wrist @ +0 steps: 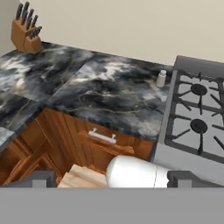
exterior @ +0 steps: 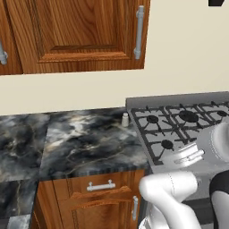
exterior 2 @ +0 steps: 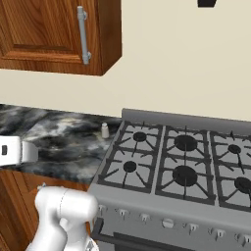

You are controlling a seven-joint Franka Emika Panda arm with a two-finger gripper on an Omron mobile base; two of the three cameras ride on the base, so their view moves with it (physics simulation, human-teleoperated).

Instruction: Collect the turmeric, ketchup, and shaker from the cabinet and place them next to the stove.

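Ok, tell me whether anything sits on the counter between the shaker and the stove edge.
Nothing visible does. The shaker stands upright on the dark marble counter right beside the left edge of the stove, at the back near the wall. The hand view shows the same, with bare counter around the shaker.

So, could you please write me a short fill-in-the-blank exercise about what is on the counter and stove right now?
1. The shaker stands on the marble counter right beside the ____.
2. The knife block holds knives with ____ handles.
3. The stove has ____ cast-iron grates.
4. The claw's fingers stand ____, holding nothing.

Missing words: stove; black; black; open
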